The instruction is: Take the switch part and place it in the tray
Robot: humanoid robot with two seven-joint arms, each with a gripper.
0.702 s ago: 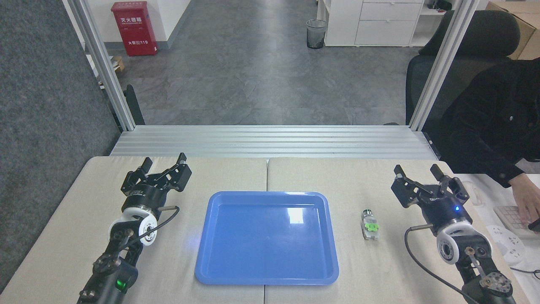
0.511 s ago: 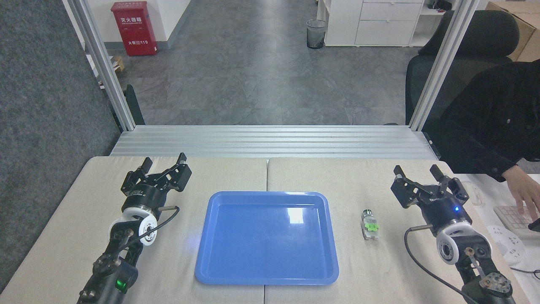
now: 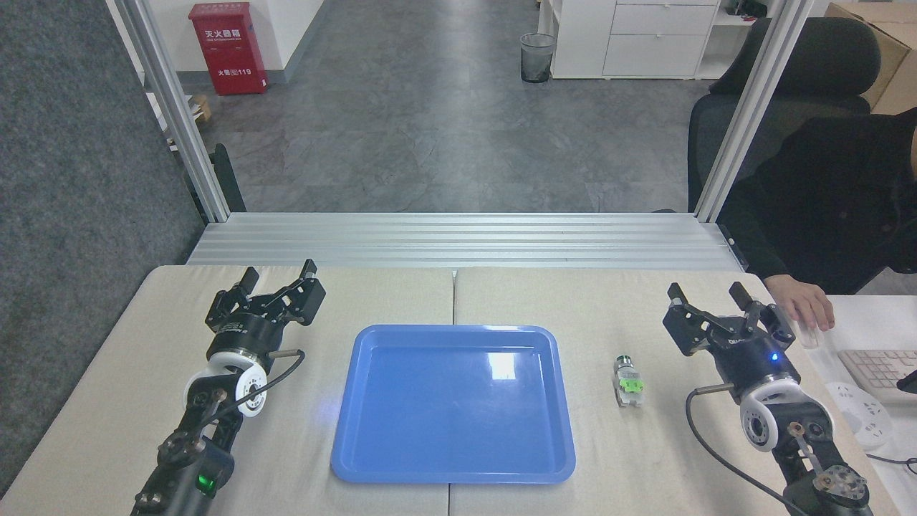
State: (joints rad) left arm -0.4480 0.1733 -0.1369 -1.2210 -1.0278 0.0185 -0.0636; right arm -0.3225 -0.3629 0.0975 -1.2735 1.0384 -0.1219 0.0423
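Note:
The switch part (image 3: 627,383) lies on the beige table just right of the tray, with its dark metal end pointing away from me, a green middle and a whitish base. The blue tray (image 3: 344,430) sits flat at the table's centre with nothing in it. My right gripper (image 3: 706,292) hovers open to the right of the switch part and a little farther back, holding nothing. At the left of the tray, my left gripper (image 3: 279,272) is open and holds nothing.
A person in dark clothes sits at the right, with a hand (image 3: 802,302) resting on a white mouse close to my right gripper. A keyboard (image 3: 880,369) lies at the right edge. An aluminium rail (image 3: 458,240) borders the table's far side.
The person's hand moved from the keyboard up and left to the mouse beside my right gripper. My right gripper shifted very slightly. The left arm, tray and switch part stayed still.

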